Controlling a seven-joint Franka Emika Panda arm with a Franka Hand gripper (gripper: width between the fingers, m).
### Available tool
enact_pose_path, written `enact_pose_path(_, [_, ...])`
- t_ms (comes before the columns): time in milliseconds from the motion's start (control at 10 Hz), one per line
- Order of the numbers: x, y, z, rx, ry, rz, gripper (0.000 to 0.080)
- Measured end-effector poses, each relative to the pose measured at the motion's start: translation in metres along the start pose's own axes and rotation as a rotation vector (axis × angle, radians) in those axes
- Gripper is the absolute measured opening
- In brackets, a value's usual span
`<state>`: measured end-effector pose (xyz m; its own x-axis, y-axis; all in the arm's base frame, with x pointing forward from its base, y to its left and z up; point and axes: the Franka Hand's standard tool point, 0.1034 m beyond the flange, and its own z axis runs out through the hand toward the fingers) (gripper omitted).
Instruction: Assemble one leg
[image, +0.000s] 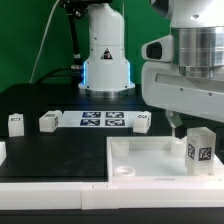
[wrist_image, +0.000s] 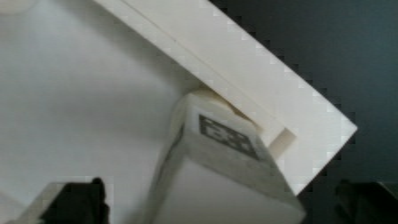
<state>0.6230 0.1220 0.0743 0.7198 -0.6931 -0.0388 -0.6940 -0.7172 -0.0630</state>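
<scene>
A leg (image: 200, 148), a small white block with a black-and-white tag, stands upright on the large white panel (image: 140, 160) at the exterior view's right. It also shows in the wrist view (wrist_image: 222, 150), close to the panel's edge (wrist_image: 231, 70). My gripper (image: 193, 127) hangs just above it. In the wrist view the gripper (wrist_image: 222, 205) is open, with one dark finger (wrist_image: 75, 200) on each side of the leg and a gap on both sides. It holds nothing.
Three more legs (image: 16, 123), (image: 48, 121), (image: 142, 121) lie on the black table beside the marker board (image: 103, 120). The robot's white base (image: 105, 60) stands at the back. Another white part (image: 40, 168) lies at the front left.
</scene>
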Motion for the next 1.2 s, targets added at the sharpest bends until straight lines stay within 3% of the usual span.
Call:
enact_pose_path(500, [-0.0020, -0.0008, 0.0010, -0.047, 0.027, -0.645, 0.0649])
enact_pose_path(700, [0.0024, 0.0021, 0.0002, -0.050, 0.024, -0.812, 0.0649])
enact_pose_path(1000, [0.0034, 0.0029, 0.0004, -0.050, 0.024, -0.804, 0.0649])
enact_pose_path(1100, [0.0034, 0.0030, 0.0005, -0.049, 0.024, -0.771, 0.0524])
enact_pose_path(1200, [0.0032, 0.0030, 0.0007, -0.042, 0.022, -0.705, 0.0524])
